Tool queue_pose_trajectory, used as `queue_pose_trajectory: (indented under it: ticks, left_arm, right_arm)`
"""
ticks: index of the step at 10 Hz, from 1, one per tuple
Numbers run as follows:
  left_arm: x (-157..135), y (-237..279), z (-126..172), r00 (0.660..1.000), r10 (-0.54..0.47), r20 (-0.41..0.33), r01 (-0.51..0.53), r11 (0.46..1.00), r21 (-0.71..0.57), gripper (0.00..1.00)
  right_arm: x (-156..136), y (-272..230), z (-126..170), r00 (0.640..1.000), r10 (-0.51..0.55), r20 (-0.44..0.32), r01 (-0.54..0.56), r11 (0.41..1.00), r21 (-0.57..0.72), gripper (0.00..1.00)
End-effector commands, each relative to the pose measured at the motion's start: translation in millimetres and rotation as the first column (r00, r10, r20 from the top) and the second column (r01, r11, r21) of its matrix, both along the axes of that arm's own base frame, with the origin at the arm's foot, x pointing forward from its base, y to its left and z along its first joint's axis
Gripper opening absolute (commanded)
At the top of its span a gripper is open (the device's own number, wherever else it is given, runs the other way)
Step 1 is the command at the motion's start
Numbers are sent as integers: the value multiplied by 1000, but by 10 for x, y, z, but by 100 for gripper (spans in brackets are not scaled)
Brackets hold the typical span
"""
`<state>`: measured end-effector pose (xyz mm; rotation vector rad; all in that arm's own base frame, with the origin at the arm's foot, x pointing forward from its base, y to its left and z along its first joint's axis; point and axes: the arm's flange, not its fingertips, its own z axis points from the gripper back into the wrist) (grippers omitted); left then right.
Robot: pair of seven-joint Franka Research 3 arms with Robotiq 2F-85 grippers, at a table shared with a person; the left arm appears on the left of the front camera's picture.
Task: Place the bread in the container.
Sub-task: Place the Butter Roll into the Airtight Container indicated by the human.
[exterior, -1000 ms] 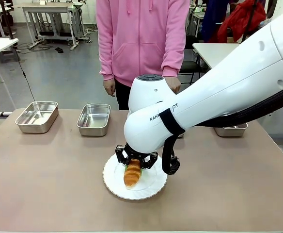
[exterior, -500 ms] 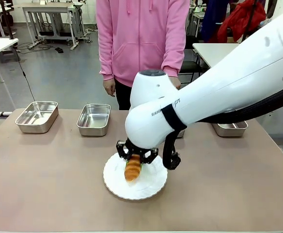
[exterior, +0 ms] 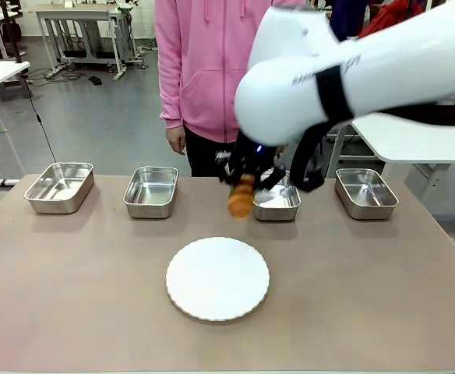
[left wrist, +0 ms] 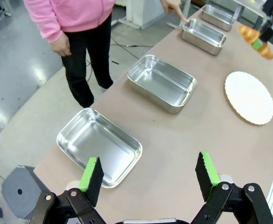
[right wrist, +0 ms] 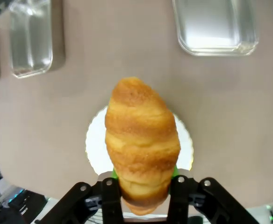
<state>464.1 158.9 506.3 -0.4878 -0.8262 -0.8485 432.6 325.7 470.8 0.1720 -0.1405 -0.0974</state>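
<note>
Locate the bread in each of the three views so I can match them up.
Front view: bread hangs in the right pincer, above the table, left of the third pan.
Left wrist view: far upper right.
Right wrist view: centre, upright.
Shared landmark: white plate.

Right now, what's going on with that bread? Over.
Right tool shut on bread, airborne near third pan. Left tool open, idle. Person's finger at that pan.

Brown table (exterior: 87, 296): 4 steel pans (exterior: 59, 187) in a row along far edge, white plate (exterior: 217, 278) near middle, w/ nothing on it.
</note>
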Motion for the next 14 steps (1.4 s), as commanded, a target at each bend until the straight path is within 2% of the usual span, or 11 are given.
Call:
queue_pose_trajectory:
  ticks: [1, 3, 5, 7, 8, 9, 10, 13, 14]
  left_arm:
    - [-9, -12, 17, 1000, -2, 5, 2, 1000, 2, 100]
    - [-9, -12, 17, 1000, -2, 5, 2, 1000, 2, 100]
    - [-9, -12, 17, 1000, -2, 5, 2, 1000, 2, 100]
    - [-9, -12, 17, 1000, -2, 5, 2, 1000, 2, 100]
    - [-9, -12, 17, 1000, -2, 5, 2, 1000, 2, 100]
    - [-9, -12, 17, 1000, -2, 5, 2, 1000, 2, 100]
    - [-9, -12, 17, 1000, -2, 5, 2, 1000, 2, 100]
    - [-9, -12, 17, 1000, -2, 5, 2, 1000, 2, 100]
    - [-9, -12, 17, 1000, -2, 5, 2, 1000, 2, 100]
  right_arm:
    - [325, -247, 114, 994, 107, 13, -107, 994, -11, 41]
    - [725, -542, 98, 989, 148, -22, -149, 989, -22, 41]
    - [1170, -869, -88, 979, 201, -32, -201, 980, 7, 41]
    - [1432, -1052, -327, 972, 230, -53, -228, 972, 54, 41]
    - [1475, -1074, -438, 965, 255, -55, -250, 965, 76, 41]
    - [1414, -1061, -467, 975, 210, -75, -204, 975, 85, 41]
    - [1433, -1095, -477, 975, 215, -50, -214, 976, 27, 41]
    - [1459, -1079, -548, 975, 214, -62, -212, 976, 42, 41]
    - [1476, -1100, -603, 980, 194, -43, -194, 981, 21, 41]
